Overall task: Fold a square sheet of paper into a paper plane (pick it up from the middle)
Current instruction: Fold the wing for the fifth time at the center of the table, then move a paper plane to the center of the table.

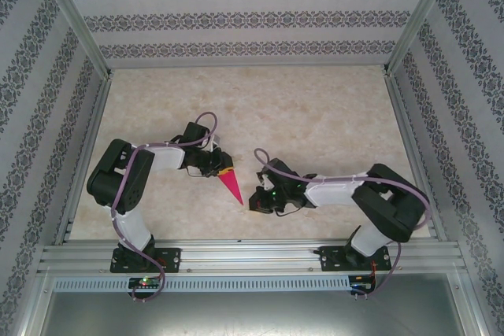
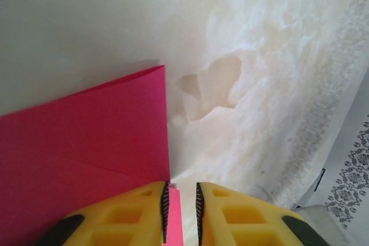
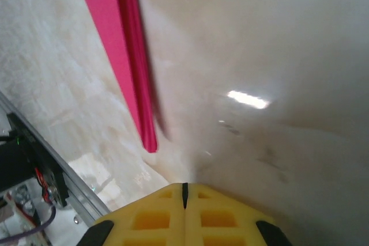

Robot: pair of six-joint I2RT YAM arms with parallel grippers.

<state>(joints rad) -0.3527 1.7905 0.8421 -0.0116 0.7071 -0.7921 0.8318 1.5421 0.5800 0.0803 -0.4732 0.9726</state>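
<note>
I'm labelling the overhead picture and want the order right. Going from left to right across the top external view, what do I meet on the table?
left arm → left gripper → paper plane → right gripper → right arm

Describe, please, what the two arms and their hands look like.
The left arm and right arm both have white links between bulky black joints, with a purple cable looping along each. The left hand and right hand each have two yellow fingers with rectangular recesses and black outer corners. Black ribbed pads line the left hand's inner faces.
</note>
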